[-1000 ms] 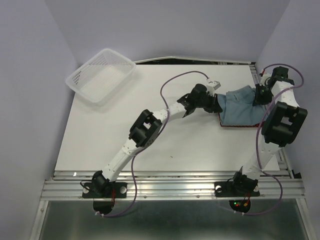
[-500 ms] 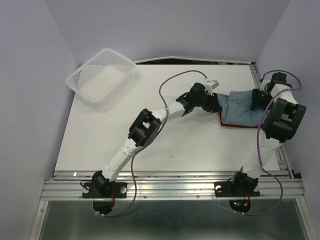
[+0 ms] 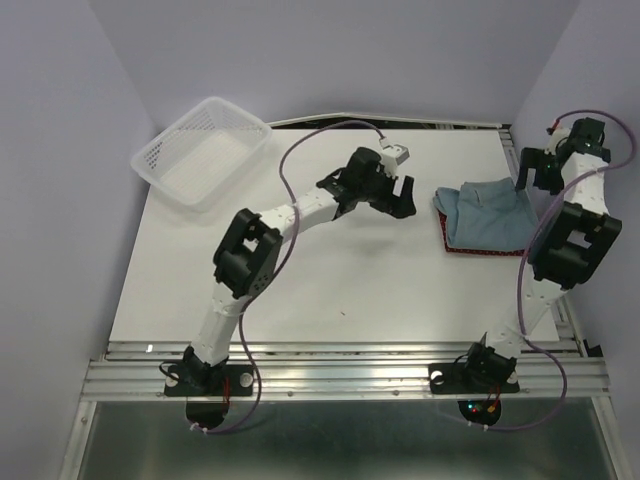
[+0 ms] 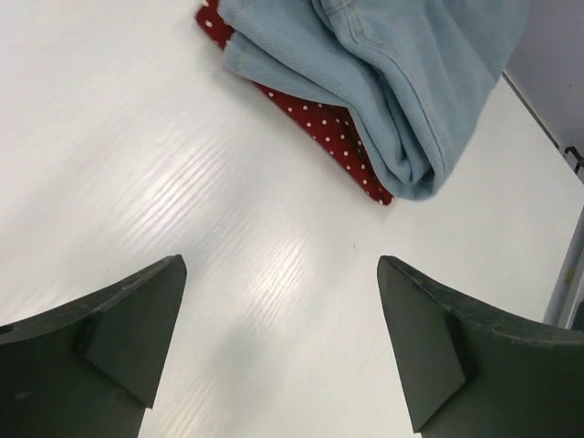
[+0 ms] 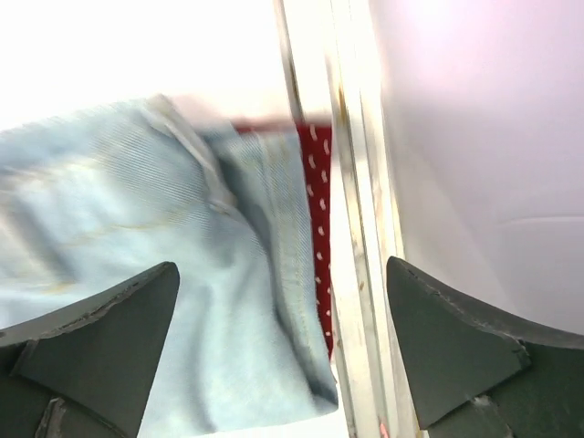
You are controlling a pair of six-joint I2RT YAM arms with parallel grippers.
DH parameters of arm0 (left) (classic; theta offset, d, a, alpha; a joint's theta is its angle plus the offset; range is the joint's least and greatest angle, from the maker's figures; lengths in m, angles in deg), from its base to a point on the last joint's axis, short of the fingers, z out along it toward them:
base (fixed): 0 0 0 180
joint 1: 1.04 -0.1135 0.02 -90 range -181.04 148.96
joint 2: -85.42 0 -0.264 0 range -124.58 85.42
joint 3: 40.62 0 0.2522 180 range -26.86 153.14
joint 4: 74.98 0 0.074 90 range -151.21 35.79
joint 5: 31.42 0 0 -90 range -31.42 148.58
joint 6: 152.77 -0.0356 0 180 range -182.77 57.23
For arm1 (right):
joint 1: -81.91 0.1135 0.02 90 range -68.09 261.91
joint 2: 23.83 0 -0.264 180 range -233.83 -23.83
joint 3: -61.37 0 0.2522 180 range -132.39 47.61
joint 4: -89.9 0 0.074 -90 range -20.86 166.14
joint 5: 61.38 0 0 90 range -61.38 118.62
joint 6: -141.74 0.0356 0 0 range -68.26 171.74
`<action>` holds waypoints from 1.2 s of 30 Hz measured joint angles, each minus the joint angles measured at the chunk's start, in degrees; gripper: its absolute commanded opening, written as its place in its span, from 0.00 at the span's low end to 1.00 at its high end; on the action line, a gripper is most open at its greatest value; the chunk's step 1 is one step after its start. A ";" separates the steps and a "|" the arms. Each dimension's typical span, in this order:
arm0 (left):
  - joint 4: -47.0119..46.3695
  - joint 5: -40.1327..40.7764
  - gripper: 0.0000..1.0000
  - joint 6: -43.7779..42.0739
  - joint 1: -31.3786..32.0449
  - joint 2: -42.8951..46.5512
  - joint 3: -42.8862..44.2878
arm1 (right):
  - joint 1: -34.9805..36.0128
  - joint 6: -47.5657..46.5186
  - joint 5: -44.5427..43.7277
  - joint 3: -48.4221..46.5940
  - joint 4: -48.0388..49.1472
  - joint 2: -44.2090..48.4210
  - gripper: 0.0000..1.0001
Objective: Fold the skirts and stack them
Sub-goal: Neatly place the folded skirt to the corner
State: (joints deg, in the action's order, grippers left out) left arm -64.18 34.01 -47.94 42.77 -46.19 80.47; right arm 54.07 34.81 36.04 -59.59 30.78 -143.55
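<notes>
The light blue denim skirt (image 3: 487, 213) lies folded at the right of the table, on top of the dark red dotted skirt (image 3: 478, 250), whose edge shows beneath it. My left gripper (image 3: 398, 200) hovers open just left of the pile, with nothing between its fingers. In the left wrist view the denim skirt (image 4: 392, 73) and the red skirt (image 4: 321, 123) lie beyond the left gripper (image 4: 281, 347), over bare table. My right gripper (image 3: 533, 172) is open above the pile's far right corner. In the right wrist view the right gripper (image 5: 283, 347) is above the denim skirt (image 5: 137, 237) and the red skirt (image 5: 315, 201).
A white mesh basket (image 3: 200, 150) stands at the table's far left corner. The table's metal edge rail (image 5: 360, 274) and the side wall run close along the right of the pile. Cables loop over both arms.
Both grippers opened and let go of the denim skirt, which now lies flat on the red one. The left arm drew back to the left; the right arm pulled away toward the far right.
</notes>
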 measured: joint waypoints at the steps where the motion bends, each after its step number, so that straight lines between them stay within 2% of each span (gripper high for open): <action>1: 0.70 0.44 0.99 -1.05 -0.52 3.58 -2.60 | 0.00 0.33 1.16 -1.49 -0.28 0.57 1.00; 4: 1.07 2.62 0.99 -4.76 -3.13 17.25 -11.52 | 0.00 1.77 6.40 -3.65 -0.83 4.17 0.94; 9: 1.49 4.31 0.99 -9.57 -8.41 35.06 -21.07 | 0.02 5.33 17.35 1.36 0.76 12.74 0.60; 10: 1.70 4.55 0.98 -10.43 -9.84 37.92 -22.77 | 0.02 6.14 18.99 3.87 1.49 14.67 0.58; 14: 3.74 5.22 0.99 -12.87 -12.00 42.86 -28.46 | 0.02 9.46 23.02 11.37 4.83 17.40 0.53; 15: 4.15 5.27 0.99 -13.25 -12.04 43.17 -29.57 | 0.02 9.97 23.34 12.37 6.05 17.09 0.49; 20: 7.17 5.20 0.98 -14.05 -11.89 43.41 -34.05 | 0.02 11.43 24.09 16.33 12.09 12.87 0.43; 32: 7.43 5.05 0.99 -14.10 -12.85 43.25 -36.85 | 0.02 13.35 21.07 17.49 24.90 1.92 0.43; 35: 7.52 4.61 0.99 -13.46 -13.66 43.17 -36.85 | 0.02 13.79 20.41 17.46 26.82 1.01 0.52; 36: 7.52 4.46 0.99 -13.27 -14.05 43.17 -36.85 | 0.02 14.01 20.28 17.44 27.06 1.03 0.62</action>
State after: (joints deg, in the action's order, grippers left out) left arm -56.66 38.46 -61.21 28.72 -3.02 43.62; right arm 54.09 48.82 56.33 -42.15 57.83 -142.52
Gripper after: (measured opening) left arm 0.986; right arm 0.493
